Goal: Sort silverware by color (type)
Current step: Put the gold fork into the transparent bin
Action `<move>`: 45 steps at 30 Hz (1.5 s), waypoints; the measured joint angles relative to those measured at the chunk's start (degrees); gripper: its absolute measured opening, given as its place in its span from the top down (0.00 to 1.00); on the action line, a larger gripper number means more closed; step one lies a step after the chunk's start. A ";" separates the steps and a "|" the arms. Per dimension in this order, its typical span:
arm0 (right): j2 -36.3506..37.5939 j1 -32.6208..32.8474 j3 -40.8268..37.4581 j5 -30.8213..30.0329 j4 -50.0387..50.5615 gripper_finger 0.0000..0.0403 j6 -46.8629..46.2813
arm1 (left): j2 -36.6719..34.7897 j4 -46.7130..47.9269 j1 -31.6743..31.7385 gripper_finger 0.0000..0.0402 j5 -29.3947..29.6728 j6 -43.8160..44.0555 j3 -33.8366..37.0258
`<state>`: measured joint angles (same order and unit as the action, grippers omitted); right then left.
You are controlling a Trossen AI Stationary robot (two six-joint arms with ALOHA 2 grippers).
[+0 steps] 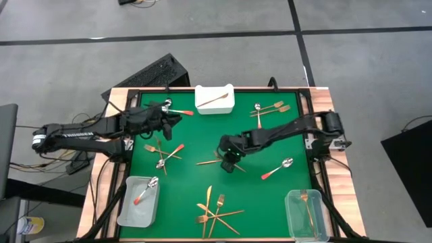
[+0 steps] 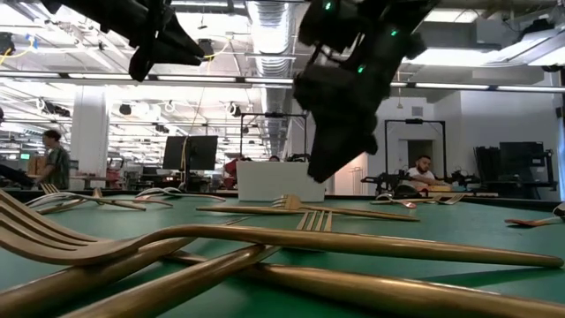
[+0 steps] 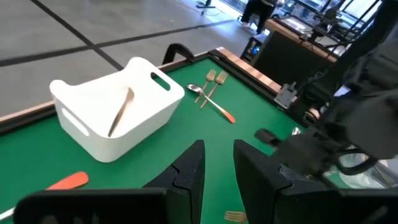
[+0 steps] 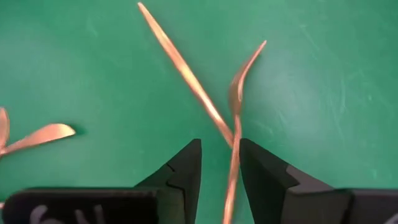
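Copper fork lies crossed over a copper knife on the table, its handle running between my right tool's slightly parted, empty fingers. I should pinch only the fork's handle. My left tool hovers, slightly parted, empty.

Light is bright and even across the green tabletop, coming from overhead — the low view shows long ceiling strip lights glaring white. Shadows under the arms are soft and short. In the low view the nearest gold forks are clear, and both arms read as dark silhouettes. In the right wrist view the copper fork catches a mild sheen — the picture is sharp.
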<state>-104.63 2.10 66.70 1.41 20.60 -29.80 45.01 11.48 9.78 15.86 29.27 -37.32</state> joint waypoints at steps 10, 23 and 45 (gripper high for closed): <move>-6.75 -3.15 0.84 3.95 -10.19 0.68 1.50 | 0.00 0.95 -1.85 0.82 4.79 -0.06 0.00; -3.26 -4.82 0.83 5.56 -9.91 0.72 1.90 | 0.00 2.99 -1.85 0.82 5.23 -1.44 0.00; -8.38 -10.60 0.88 9.69 -9.56 0.46 28.37 | -0.02 2.06 0.90 0.82 13.79 -10.06 0.00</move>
<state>-113.01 -8.50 67.57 11.09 11.05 -1.43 44.99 13.54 10.68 29.65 19.20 -37.32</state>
